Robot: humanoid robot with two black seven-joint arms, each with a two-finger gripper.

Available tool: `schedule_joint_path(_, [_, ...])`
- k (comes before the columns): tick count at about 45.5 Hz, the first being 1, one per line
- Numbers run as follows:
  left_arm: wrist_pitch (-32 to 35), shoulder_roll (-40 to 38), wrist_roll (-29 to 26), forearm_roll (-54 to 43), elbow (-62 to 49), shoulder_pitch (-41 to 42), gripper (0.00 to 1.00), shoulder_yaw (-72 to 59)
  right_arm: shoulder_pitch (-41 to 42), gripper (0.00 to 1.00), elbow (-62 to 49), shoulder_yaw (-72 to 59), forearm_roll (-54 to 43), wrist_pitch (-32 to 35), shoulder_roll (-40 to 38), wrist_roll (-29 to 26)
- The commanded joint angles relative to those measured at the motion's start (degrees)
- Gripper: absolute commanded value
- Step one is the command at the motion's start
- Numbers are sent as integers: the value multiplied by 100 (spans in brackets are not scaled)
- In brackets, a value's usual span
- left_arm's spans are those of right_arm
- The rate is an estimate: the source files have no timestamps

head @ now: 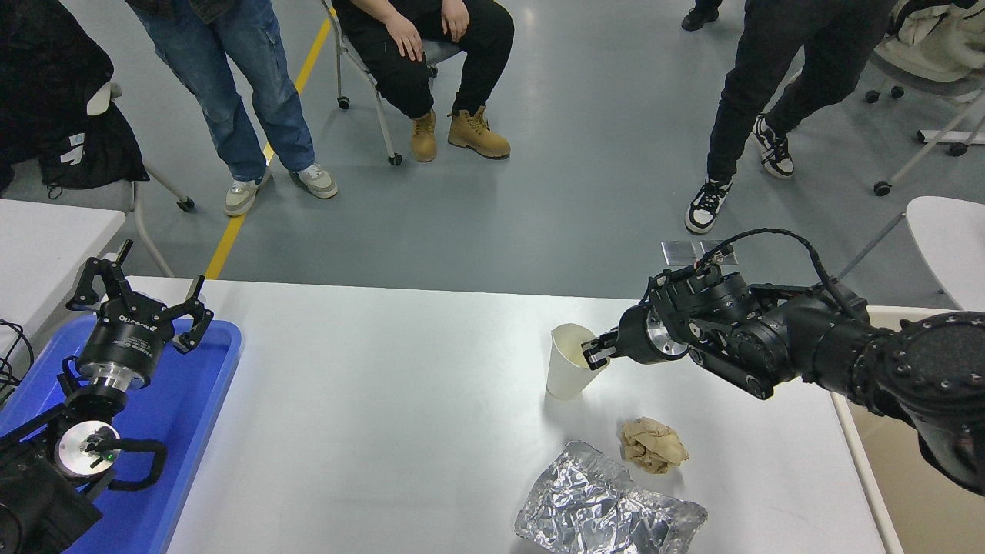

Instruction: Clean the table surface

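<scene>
The table surface [385,400] is a wide glossy white top. On it, right of centre, stands a white paper cup [568,373], tilted slightly. My right gripper [594,354] reaches in from the right and is shut on the cup's rim, one finger inside it. A crumpled brown paper ball [652,445] and a crumpled sheet of silver foil [604,508] lie nearer the front edge. The left gripper [138,304] is parked open above the blue tray at the lower left.
A blue plastic tray [196,431] lies at the table's left end. Several people stand or sit beyond the far edge, with wheeled chairs around. Smaller white tabletops [46,238] show at the left and right [950,238] edges.
</scene>
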Motion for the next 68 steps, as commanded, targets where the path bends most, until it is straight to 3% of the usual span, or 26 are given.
schedule_joint_path(1, [0, 2, 0, 0, 0, 0, 100, 0, 227, 0, 58, 99, 74, 34, -252, 220])
schedule_joint_path(19, [0, 2, 0, 0, 0, 0, 100, 0, 1448, 0, 1701, 117, 672, 236, -1816, 458])
schedule_joint_path(37, [0, 2, 0, 0, 0, 0, 100, 0, 2433, 0, 2475, 380, 856, 1088, -2880, 458])
schedule_joint_path(52, [0, 2, 0, 0, 0, 0, 100, 0, 2310, 0, 2230, 424, 865, 1097, -2985, 449])
schedule_joint_path(68, [0, 2, 0, 0, 0, 0, 100, 0, 1107, 0, 156, 354, 1454, 1115, -3495, 458])
